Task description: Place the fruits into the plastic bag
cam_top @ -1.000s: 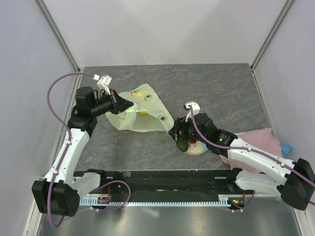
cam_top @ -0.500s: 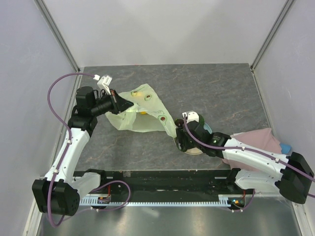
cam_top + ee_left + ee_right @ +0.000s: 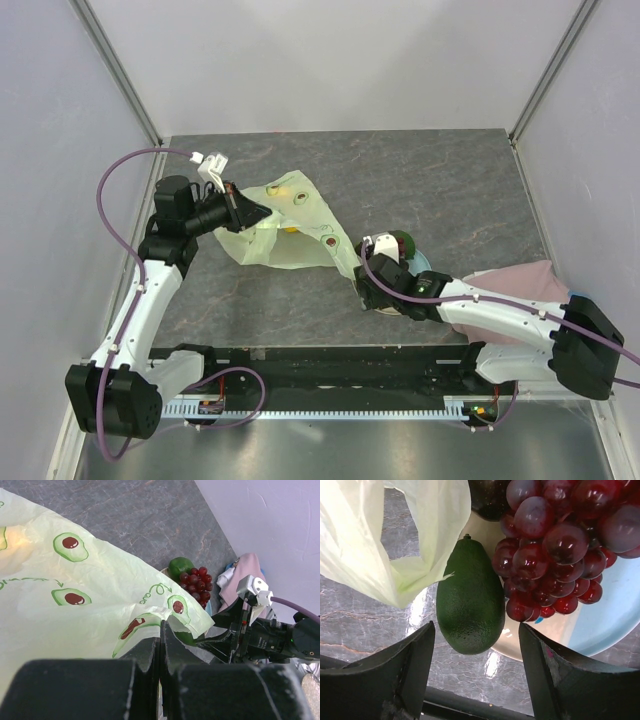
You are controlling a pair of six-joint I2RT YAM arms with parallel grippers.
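Two arms over the grey worktop (image 3: pixel 430 180). Left jaws clenched on the edge of the plastic bag (image 3: pixel 285 225), film pinched between the two fingers in the left wrist view. The bag is held up off the surface at that edge; the rest trails down and right, with one corner reaching the plate (image 3: pixel 605 625).

Bag is pale green and translucent, printed with avocado marks; a yellowish shape shows through the film in the top view, identity not clear.

Right jaws released and spread wide over the near edge of the plate. In the right wrist view one finger stands on either side of a dark green avocado (image 3: pixel 470 597), with gaps on both sides, so nothing is gripped.

The avocado lies on the cream rim of the plate, stem end toward the bag; the bag corner (image 3: pixel 365 540) hangs just beside it and overlaps its upper left side. A bunch of dark red grapes (image 3: pixel 555 555) sits on the plate, touching the avocado's right side. Beyond the grapes a second green fruit (image 3: pixel 180 566) is partly hidden.

Pink cloth (image 3: pixel 510 285) lies to the right, under the right arm.
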